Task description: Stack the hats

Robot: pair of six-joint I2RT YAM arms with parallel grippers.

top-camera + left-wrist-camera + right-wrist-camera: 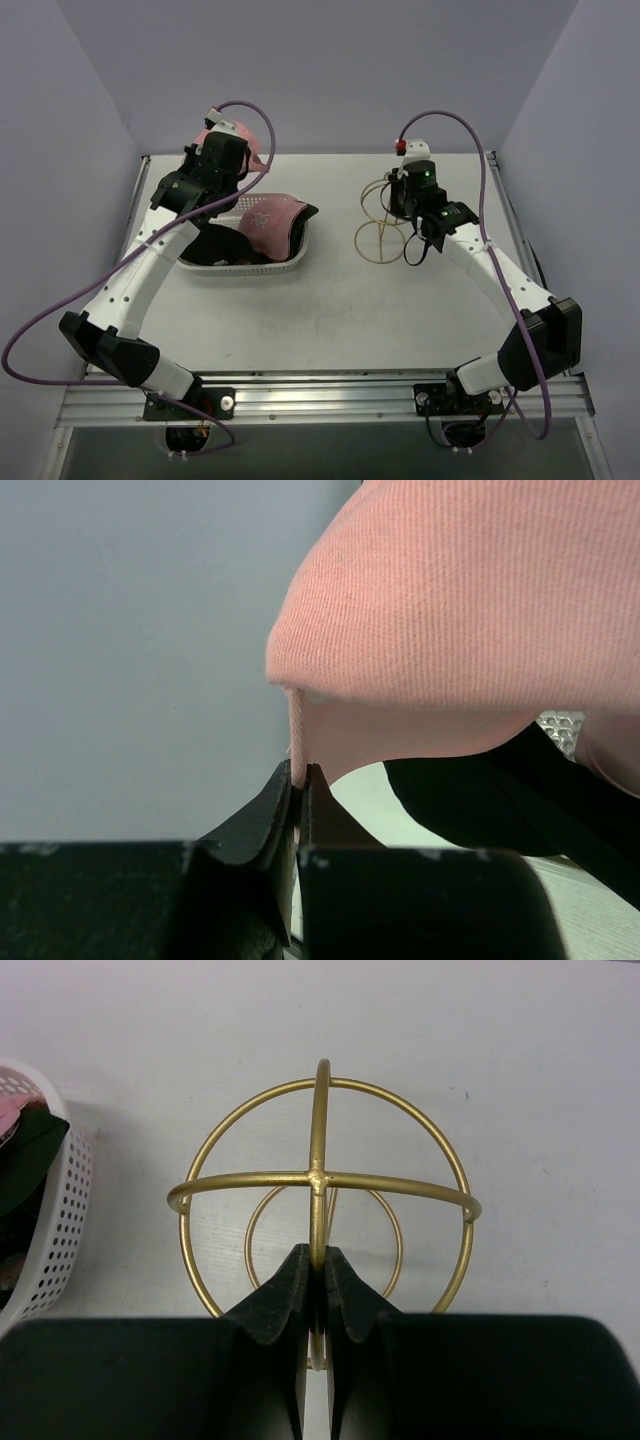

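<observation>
Far left: left pincer (298,780) clamps pink hat (450,610) by its edge, crown bulging just above the jaws; right pincer (318,1260) clamped on stand (320,1182) wire

Pink hat (470,590); gold stand (319,1178); white perforated basket (55,1222).

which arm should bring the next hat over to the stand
Left. The left gripper is shut on a pink hat by its edge; the right gripper is shut on the stand, likely steadying it.
</observation>
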